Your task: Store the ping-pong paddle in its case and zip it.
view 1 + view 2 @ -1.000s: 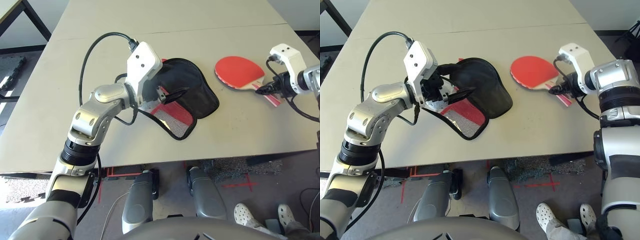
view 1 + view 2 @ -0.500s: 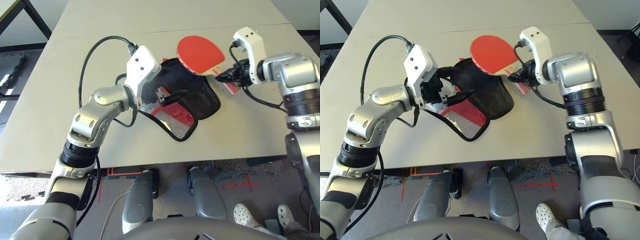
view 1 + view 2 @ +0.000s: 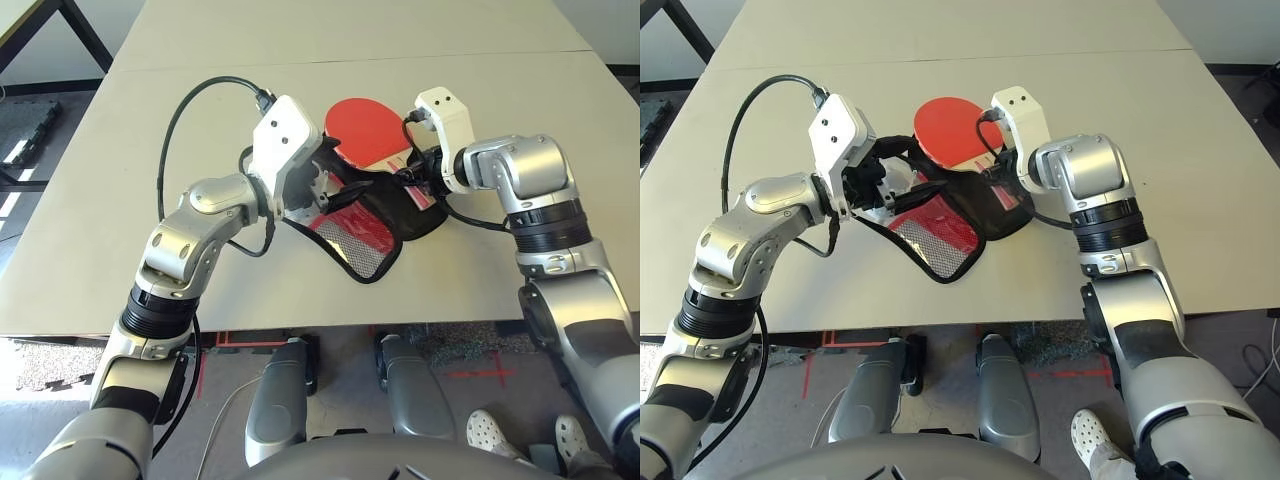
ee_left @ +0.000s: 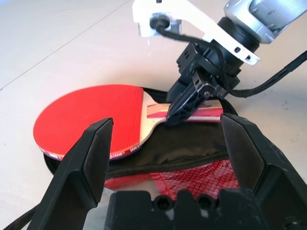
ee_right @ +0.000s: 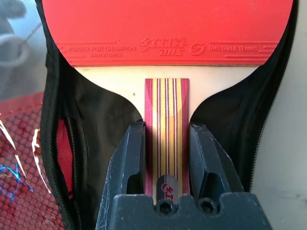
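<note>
- Desk [image 3: 120, 250] front edge nearest you; the case [image 3: 365, 235] lies mid-desk, unzipped, red mesh flap toward you, black lining facing up.
- Your left end effector [image 4: 168, 148] sits at the case's near-left edge, fingers wide apart, nothing between them. It looks positioned to brace the case, but can't tell if it's touching the fabric.
- Your right end effector [image 5: 167, 158] is clamped on the ping-pong paddle [image 3: 365, 130] by its striped handle, fingers either side of the wood.
- Paddle location: held over the open case, handle above the black lining, red blade pointing away from you and sticking past the far rim over the desk. Not seated yet.
- Step in hand, as I read it: insertion. Blade end looks to overshoot the rounded end of the case, so draw the paddle back toward you and lower it flat until the blade sits inside the zip line.
- Keep the handle lined up with the narrow neck of the case.
- Don't release until the blade rests on the lining; a tilted drop could snag the zipper edge.
</note>
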